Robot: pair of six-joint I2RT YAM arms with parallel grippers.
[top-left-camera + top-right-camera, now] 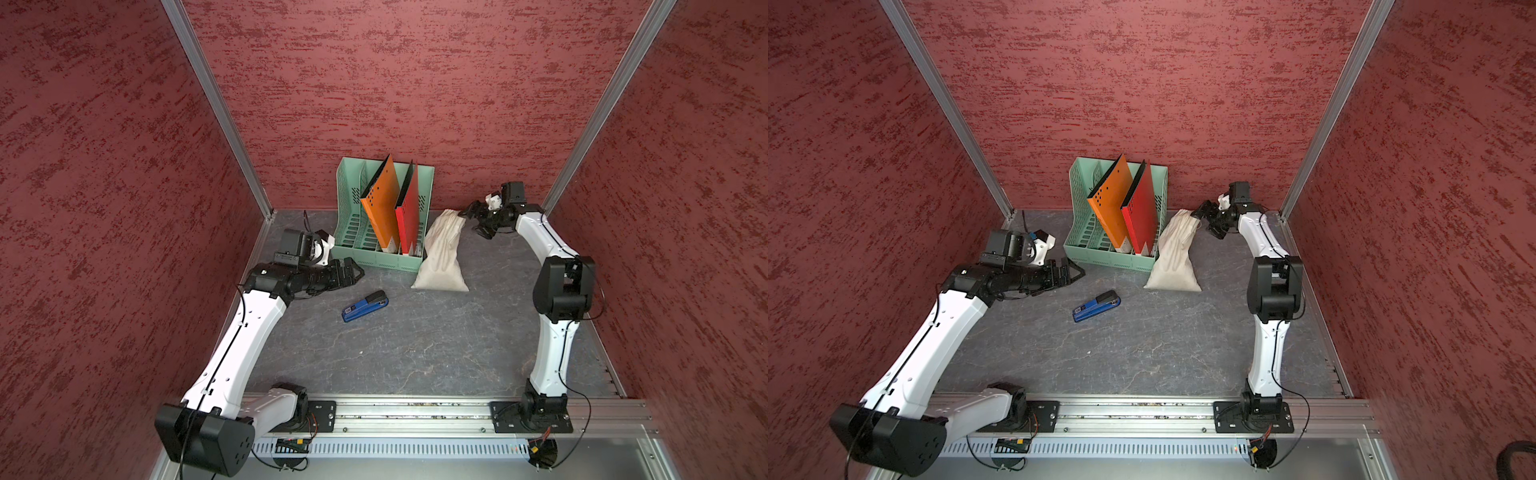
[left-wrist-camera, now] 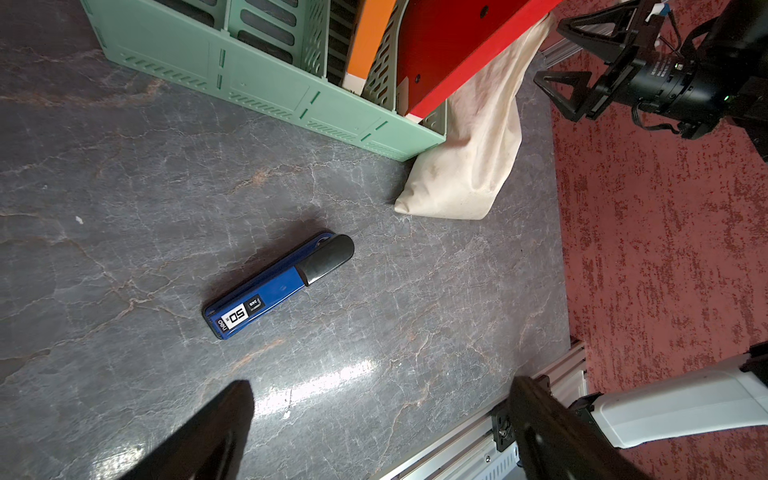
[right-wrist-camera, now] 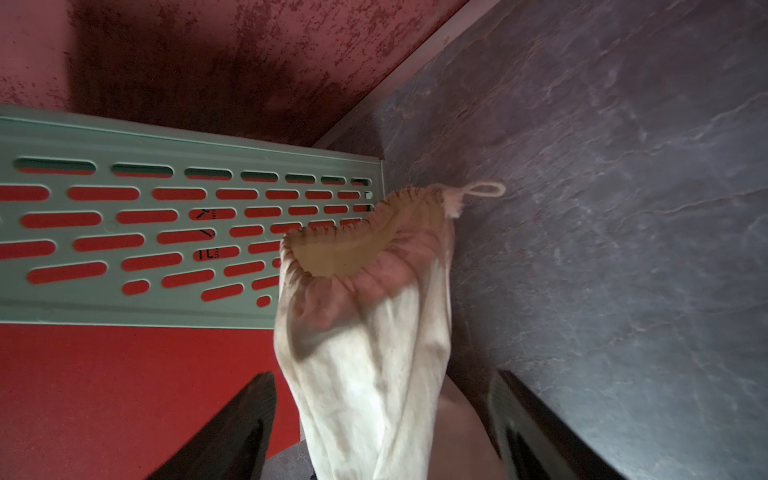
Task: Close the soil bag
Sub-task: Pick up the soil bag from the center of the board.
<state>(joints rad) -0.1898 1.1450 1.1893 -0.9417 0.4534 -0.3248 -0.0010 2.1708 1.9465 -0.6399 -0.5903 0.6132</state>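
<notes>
right gripper at the neck of the soil bag: fingers spread, one on each side of the cloth, not clamped on it. bag leans against the end wall of the green rack, its base on the desk, down and away from that gripper. its mouth gapes just past the fingertips, with a cord loop beyond. left gripper wide open and empty, well apart from the bag. blue stapler lies near, ahead of it.

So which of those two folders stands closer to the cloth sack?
The red folder, in the rack slot beside the sack; the orange folder stands farther off.
</notes>
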